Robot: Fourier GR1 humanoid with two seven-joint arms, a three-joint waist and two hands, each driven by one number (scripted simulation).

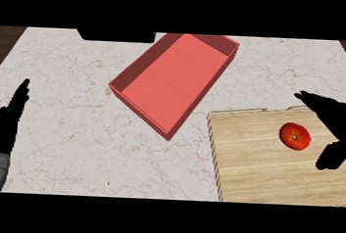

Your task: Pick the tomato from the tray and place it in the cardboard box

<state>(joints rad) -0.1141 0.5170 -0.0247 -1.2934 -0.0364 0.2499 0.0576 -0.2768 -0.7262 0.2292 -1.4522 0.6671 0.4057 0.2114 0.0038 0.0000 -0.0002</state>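
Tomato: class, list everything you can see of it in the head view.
The tomato is round, smooth and red, with a darker spot at its middle. It lies whole on the wooden tray, in the upper right of the part that shows. The right hand is open close on its right, not touching it.

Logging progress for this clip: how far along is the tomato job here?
Done: nothing yet; the round red tomato lies on the light wooden tray, outside the red rectangular box. In hand: the right robot hand is open beside the tomato, not gripping it. Remaining: grasp, carry, place. The left robot hand rests open at the left edge.
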